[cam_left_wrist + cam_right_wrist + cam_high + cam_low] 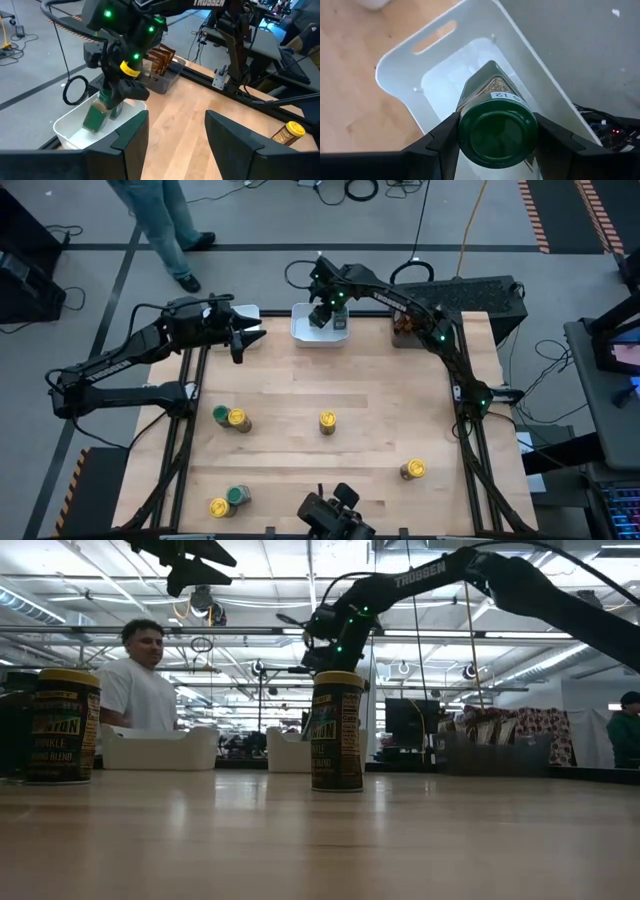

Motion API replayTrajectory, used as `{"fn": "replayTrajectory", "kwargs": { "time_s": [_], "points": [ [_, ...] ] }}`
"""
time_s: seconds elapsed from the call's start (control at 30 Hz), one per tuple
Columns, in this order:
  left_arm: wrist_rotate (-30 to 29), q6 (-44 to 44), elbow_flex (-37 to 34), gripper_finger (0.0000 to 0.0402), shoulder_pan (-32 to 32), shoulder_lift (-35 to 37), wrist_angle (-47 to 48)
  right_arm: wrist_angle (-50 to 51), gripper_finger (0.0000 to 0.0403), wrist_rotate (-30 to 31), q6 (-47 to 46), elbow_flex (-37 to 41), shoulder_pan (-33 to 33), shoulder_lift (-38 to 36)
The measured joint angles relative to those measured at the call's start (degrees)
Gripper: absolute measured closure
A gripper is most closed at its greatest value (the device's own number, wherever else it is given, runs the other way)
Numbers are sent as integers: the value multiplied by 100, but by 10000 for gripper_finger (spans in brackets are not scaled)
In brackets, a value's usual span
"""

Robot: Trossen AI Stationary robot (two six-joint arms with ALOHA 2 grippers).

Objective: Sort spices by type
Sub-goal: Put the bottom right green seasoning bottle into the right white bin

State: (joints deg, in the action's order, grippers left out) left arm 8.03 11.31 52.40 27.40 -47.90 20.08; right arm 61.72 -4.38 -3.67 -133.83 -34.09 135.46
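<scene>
My right gripper (328,312) reaches over the middle white tray (300,330) at the table's far edge and is shut on a green-lidded spice jar (497,132), also seen from the left wrist view as the jar (96,114). The jar sits low between the tray's walls (400,65). My left gripper (175,140) waits open and holds nothing, raised by the far-left white tray (248,313). Other spice jars stand on the table: a green and a yellow one (229,417), a yellow one (327,421), a yellow one (412,470), and a pair (229,500). My right gripper pinches the jar at its lid end (470,135) between its two fingers (437,145), one on each side. The fingers come from above, slanting down. The jar hangs tilted below them inside the tray; whether its bottom touches the tray floor cannot be told.
A dark bin with brown packets (404,326) stands at the far right corner. A person (140,680) stands beyond the table's far left. The table's middle (330,375) holds a yellow-lidded jar. A camera mount (335,515) sits at the near edge.
</scene>
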Motion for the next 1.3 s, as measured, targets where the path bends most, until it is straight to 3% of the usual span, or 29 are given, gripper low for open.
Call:
{"fn": "replayTrajectory", "kwargs": {
  "time_s": [0.2, 0.37, 1.03, 1.3],
  "points": [
    [0, 25, 0, 203, -2, 0, 13, -21, 215, 33, -148, -8, 7, 30],
    [0, 28, 0, 203, -4, 0, 17, 61, 215, 435, -134, -8, 5, 31],
    [0, 33, 0, 203, -4, 0, 15, 314, 215, 439, -120, -8, -57, 72],
    [0, 35, 0, 203, -4, 0, 15, 312, 193, 452, -45, -8, -57, 72]
  ]
}}
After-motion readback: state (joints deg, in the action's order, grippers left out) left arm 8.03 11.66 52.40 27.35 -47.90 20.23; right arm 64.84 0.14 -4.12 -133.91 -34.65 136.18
